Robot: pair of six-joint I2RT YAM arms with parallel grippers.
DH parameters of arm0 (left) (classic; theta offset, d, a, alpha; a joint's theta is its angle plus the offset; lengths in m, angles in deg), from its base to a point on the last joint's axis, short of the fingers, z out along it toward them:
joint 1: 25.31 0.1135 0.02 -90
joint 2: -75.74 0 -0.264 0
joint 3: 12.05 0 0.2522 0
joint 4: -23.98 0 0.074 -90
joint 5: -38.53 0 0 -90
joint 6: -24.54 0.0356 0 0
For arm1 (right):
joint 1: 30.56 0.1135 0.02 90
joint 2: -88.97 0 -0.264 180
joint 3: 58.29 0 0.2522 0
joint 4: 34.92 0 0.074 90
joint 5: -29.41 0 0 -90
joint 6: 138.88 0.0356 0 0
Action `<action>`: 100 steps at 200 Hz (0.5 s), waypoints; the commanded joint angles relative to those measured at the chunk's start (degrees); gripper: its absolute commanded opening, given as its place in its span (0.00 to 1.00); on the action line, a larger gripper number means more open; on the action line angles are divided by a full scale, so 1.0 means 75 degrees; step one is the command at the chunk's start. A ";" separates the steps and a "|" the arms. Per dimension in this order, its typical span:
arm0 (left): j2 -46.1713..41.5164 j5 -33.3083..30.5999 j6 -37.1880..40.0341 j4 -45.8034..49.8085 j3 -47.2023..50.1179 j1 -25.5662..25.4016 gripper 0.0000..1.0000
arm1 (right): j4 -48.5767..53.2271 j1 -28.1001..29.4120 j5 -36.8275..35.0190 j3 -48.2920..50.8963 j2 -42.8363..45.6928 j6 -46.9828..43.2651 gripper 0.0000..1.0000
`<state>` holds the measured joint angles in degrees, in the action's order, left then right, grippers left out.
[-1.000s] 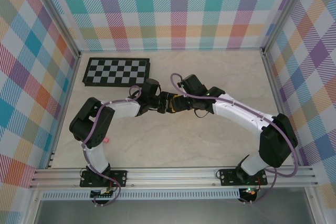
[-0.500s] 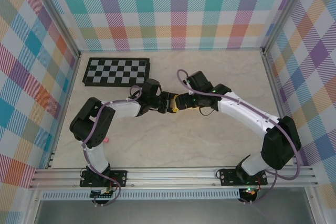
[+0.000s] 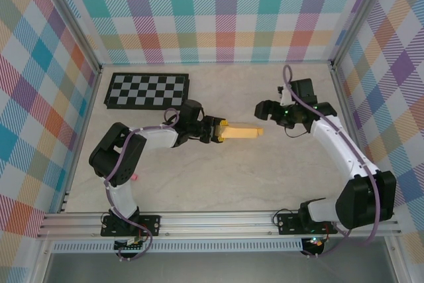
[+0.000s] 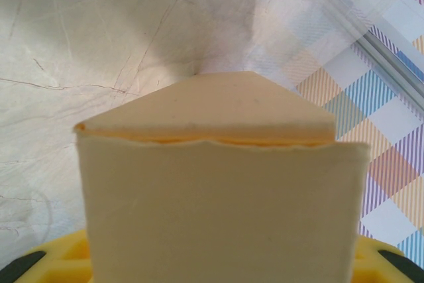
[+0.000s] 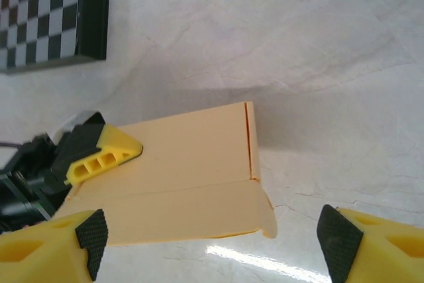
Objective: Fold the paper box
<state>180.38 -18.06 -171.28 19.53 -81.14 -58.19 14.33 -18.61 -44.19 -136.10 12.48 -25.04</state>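
Two arms reached over the desk (image 3: 218,177). A checkerboard (image 3: 147,91) lay at its far-left corner; the left jaws gripped one end of the paper box (image 3: 242,132) mid-desk; the right jaws stood released, wide apart, near its other end.

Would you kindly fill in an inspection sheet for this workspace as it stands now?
Surface: pale marbled table, no spills seen.
Job's things: yellow-orange paper box, in box shape, held at one end.
Clutter: checkerboard at the far left; small pink item by the left arm.
Grippers: left arm jaws shut on the paper box; right arm jaws open, apart from it.
Cables: purple cables run along both arms.
Surroundings: plaid walls, aluminium frame.
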 commanded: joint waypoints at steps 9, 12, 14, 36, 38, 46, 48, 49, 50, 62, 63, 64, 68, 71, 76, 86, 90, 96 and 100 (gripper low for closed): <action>0.0204 -0.0168 0.0035 0.0531 0.0030 0.0001 0.24 | -0.0211 -0.0116 0.1203 0.0296 -0.0431 0.0847 0.80; 0.0203 -0.0166 0.0035 0.0531 0.0027 0.0002 0.24 | -0.0273 -0.0119 0.1241 0.0326 -0.0466 0.0899 0.79; 0.0204 -0.0165 0.0044 0.0531 0.0020 0.0002 0.24 | -0.0321 -0.0117 0.1269 0.0349 -0.0498 0.0926 0.78; 0.0198 -0.0165 0.0059 0.0566 0.0030 0.0005 0.24 | -0.0791 -0.0122 0.1557 0.0634 -0.0724 0.1173 0.74; 0.0203 -0.0165 0.0059 0.0566 0.0030 0.0002 0.24 | -0.0843 -0.0118 0.1591 0.0655 -0.0747 0.1194 0.73; 0.0204 -0.0154 0.0059 0.0577 0.0030 0.0002 0.24 | -0.1008 -0.0116 0.1717 0.0722 -0.0826 0.1261 0.71; 0.0204 -0.0154 0.0059 0.0572 0.0030 0.0002 0.24 | -0.1038 -0.0122 0.1757 0.0732 -0.0846 0.1280 0.71; 0.0204 -0.0154 0.0059 0.0563 0.0030 0.0002 0.24 | -0.1062 -0.0119 0.1783 0.0740 -0.0867 0.1295 0.70; 0.0198 -0.0154 0.0059 0.0570 0.0030 0.0002 0.24 | -0.1080 -0.0118 0.1802 0.0743 -0.0871 0.1297 0.70; 0.0204 -0.0146 0.0070 0.0588 0.0014 0.0002 0.24 | -0.1257 -0.0116 0.1965 0.0810 -0.0966 0.1390 0.68; 0.0198 -0.0150 0.0070 0.0588 0.0016 0.0002 0.24 | -0.1266 -0.0116 0.1981 0.0814 -0.0973 0.1397 0.68; 0.0201 -0.0152 0.0070 0.0589 0.0017 0.0002 0.24 | -0.1276 -0.0116 0.1994 0.0816 -0.0977 0.1400 0.68; 0.0202 -0.0156 0.0070 0.0589 0.0017 0.0002 0.24 | -0.1301 -0.0116 0.2007 0.0826 -0.1001 0.1418 0.67; 0.0204 -0.0154 0.0070 0.0589 0.0017 0.0002 0.24 | -0.1301 -0.0116 0.2007 0.0838 -0.1014 0.1426 0.67; 0.0204 -0.0153 0.0070 0.0599 0.0018 0.0002 0.23 | -0.1313 -0.0115 0.2008 0.0847 -0.1027 0.1438 0.66; 0.0203 -0.0148 0.0070 0.0601 0.0006 0.0002 0.23 | -0.1338 -0.0115 0.2034 0.0875 -0.1028 0.1471 0.63; 0.0209 -0.0142 0.0070 0.0607 0.0006 0.0003 0.23 | -0.1365 -0.0116 0.2057 0.0896 -0.1011 0.1489 0.63; 0.0215 -0.0144 0.0070 0.0612 0.0006 0.0002 0.23 | -0.1382 -0.0110 0.2094 0.0911 -0.0994 0.1518 0.62; 0.0216 -0.0150 0.0070 0.0613 0.0009 0.0002 0.23 | -0.1398 -0.0122 0.2116 0.0931 -0.0982 0.1537 0.61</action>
<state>180.38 -18.04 -171.08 19.55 -81.14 -58.19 6.92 -19.60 -31.66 -129.85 5.01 -15.25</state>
